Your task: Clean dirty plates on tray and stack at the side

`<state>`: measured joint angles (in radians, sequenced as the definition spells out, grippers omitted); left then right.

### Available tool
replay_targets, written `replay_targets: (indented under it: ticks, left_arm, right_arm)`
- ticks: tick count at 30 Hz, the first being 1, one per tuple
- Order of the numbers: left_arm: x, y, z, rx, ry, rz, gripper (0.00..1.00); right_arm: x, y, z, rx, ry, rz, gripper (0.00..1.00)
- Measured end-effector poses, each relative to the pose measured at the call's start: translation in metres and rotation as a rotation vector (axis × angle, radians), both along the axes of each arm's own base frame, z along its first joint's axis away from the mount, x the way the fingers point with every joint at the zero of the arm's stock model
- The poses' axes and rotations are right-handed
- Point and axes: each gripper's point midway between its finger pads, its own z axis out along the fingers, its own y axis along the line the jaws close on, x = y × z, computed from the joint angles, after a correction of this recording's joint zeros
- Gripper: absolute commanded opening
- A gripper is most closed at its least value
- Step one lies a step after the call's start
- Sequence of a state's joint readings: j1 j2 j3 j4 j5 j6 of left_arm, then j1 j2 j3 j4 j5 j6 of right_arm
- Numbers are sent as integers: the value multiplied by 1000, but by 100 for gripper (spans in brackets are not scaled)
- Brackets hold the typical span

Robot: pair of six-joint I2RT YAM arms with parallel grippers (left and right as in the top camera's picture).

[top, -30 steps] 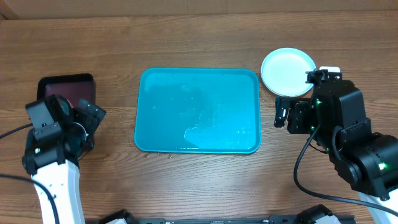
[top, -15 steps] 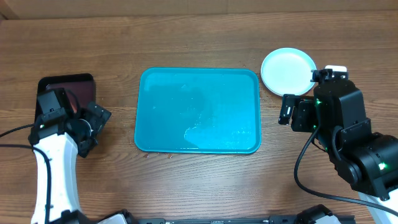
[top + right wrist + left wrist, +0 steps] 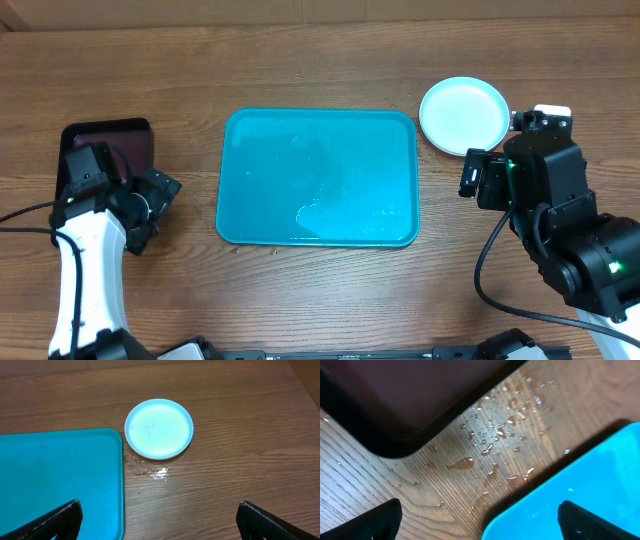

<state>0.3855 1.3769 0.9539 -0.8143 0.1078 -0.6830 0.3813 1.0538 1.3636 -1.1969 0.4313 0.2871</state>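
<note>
Overhead view, with 12 o'clock at the far edge of the table (image 3: 320, 60). The turquoise tray (image 3: 318, 178) lies at centre, its floor glossy with a film of water. A pale mint-blue plate (image 3: 463, 115) rests on the wood just off the tray's 2 o'clock corner, apart from the rim; whether other plates lie under it cannot be told. A dark tray (image 3: 105, 140) sits at 9 o'clock, well apart from the turquoise one.

The left gripper (image 3: 158, 205) hangs between the two trays with its fingers spread wide, holding nothing. The right gripper (image 3: 472, 175) hangs at 3 o'clock of the turquoise tray and 4 o'clock of the plate, also spread wide and holding nothing.

Change over the last second: the left arm has swung so that its gripper lies slightly nearer the turquoise tray. The right gripper has drawn off toward 3 o'clock, widening its gap from the tray rim and uncovering the plate's 4 o'clock edge. Both trays and the plate have stayed in place.

Left wrist view: droplets (image 3: 495, 445) bead the wood between the dark tray's corner (image 3: 395, 410) and the turquoise tray's corner (image 3: 580, 490). Right wrist view: the plate (image 3: 159, 428) sits near the tray rim (image 3: 120, 480), with a wet patch (image 3: 152, 472) on the wood at its 6 o'clock.
</note>
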Motion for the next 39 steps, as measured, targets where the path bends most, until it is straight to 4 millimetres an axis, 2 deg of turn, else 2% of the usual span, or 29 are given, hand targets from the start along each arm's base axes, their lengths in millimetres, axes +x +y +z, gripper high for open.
replay_targets:
  ticks: [1, 5, 6, 11, 14, 16, 24, 39]
  left_arm:
    - [0, 0, 6, 9, -20, 0, 100]
    - [-2, 0, 51, 75, -171, 3, 100]
    - [-5, -1, 70, 101, -235, 4, 100]
    - [-19, -7, 123, 174, -419, 6, 100]
    - [-28, -10, 144, 205, -495, 7, 100]
    - [-32, -12, 151, 215, -522, 7, 100]
    - [-30, -11, 148, 209, -512, 9, 100]
    - [-19, -6, 121, 169, -412, 9, 100]
  right_arm:
    - [0, 0, 0, -1, -1, -2, 100]
    - [0, -1, 1, -2, -4, -3, 100]
    - [1, 0, 1, 0, -7, -3, 100]
    - [1, -1, 1, -2, -9, -5, 100]
    - [1, -1, 1, -2, -8, -5, 100]
    - [1, -1, 1, -2, -9, -4, 100]
    - [1, -1, 1, -2, -9, -4, 100]
    - [1, -1, 1, -1, -9, -5, 100]
